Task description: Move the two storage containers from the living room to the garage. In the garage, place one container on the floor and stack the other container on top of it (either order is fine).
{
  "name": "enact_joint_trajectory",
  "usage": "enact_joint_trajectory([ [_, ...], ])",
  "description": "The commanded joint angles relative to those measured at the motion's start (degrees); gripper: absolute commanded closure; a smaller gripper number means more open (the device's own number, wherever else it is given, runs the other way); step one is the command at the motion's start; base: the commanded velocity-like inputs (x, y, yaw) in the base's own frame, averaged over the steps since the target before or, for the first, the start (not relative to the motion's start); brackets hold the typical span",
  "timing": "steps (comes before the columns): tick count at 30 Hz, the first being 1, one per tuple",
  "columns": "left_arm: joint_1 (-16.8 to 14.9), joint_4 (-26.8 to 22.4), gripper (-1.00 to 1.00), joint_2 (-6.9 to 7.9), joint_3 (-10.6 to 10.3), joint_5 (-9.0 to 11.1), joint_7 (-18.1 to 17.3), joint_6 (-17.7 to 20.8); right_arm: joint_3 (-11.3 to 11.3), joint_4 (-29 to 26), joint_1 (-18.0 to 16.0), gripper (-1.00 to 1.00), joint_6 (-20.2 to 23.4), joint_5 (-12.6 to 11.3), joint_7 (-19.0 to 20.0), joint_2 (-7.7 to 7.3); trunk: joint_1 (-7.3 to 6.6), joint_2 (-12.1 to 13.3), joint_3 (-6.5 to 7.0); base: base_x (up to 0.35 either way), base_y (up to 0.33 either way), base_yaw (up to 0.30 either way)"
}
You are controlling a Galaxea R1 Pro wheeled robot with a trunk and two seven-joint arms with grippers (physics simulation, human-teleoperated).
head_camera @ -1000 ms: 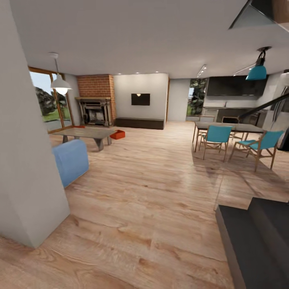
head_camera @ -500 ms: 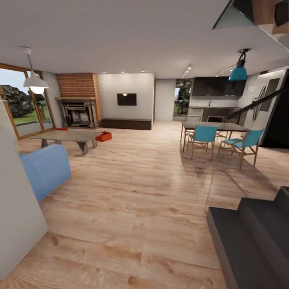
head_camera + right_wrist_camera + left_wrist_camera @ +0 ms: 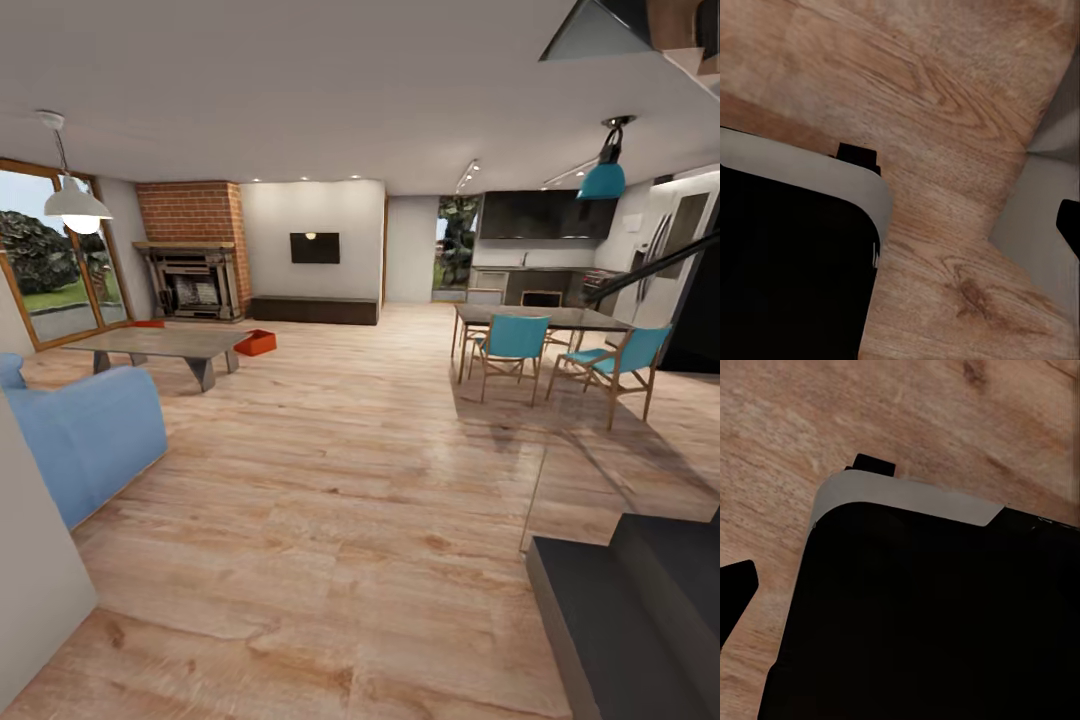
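Open-plan living room, light wood plank floor (image 3: 340,480), visible grain and knots, glossy. Two red-orange storage containers on the floor, far left: one rectangular, lidless, plain straight walls (image 3: 257,343), just right of the grey-topped low bench (image 3: 160,343); the second (image 3: 146,324) only a thin orange sliver beyond the bench, near the fireplace, shape hard to tell. The two are well apart.

Bench: flat grey slab top, two angled dark legs. Brick fireplace (image 3: 195,250), red brick column with dark stone surround. One white dome pendant lamp (image 3: 71,205) far left; one teal cone pendant (image 3: 601,178) right. One blue sofa (image 3: 85,440), rounded end, soft matte, near left. Flat black TV (image 3: 315,248) on the white far wall, long dark low cabinet under it. Dining table (image 3: 545,317) right, dark top, thin wood legs; two teal chairs (image 3: 510,345) with wood frames clearly seen. Dark kitchen units far right. Dark grey stair steps (image 3: 640,610) near right, matte, boxy. Pale wall corner near left.

Left wrist view: black rounded robot body with grey edge (image 3: 922,607) over wood planks. Right wrist view: the same kind of black panel with grey rim (image 3: 795,255) over planks. Tool state on either arm: cannot tell, fingers not made out.
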Motion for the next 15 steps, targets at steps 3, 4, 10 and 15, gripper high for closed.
enact_joint_trajectory([
  [3, -0.01, -0.06, -1.0, -0.01, 0.06, 0.36, 0.08, 0.08, 0.5, 0.1, -0.05, -1.0, -0.27, -0.58, -0.08, 0.03, 0.03, -0.03, -0.06, 0.322, 0.0, 0.0],
  [4, -0.01, -0.06, -1.0, -0.01, 0.07, 0.36, 0.1, 0.09, 0.5, 0.1, -0.05, -1.0, -0.27, -0.58, -0.07, 0.01, 0.03, -0.03, -0.06, 0.322, 0.0, 0.0],
  [10, -0.01, -0.16, -1.0, -0.01, 0.09, 0.36, 0.14, 0.15, 0.58, 0.1, -0.05, -1.0, -0.27, -0.57, -0.04, -0.09, 0.03, -0.03, -0.06, 0.323, 0.0, 0.0],
  [15, -0.01, -0.24, -1.0, -0.01, 0.09, 0.36, 0.14, 0.18, 0.58, 0.1, -0.05, -1.0, -0.27, -0.58, -0.25, -0.02, 0.03, -0.03, -0.06, 0.323, 0.0, 0.0],
])
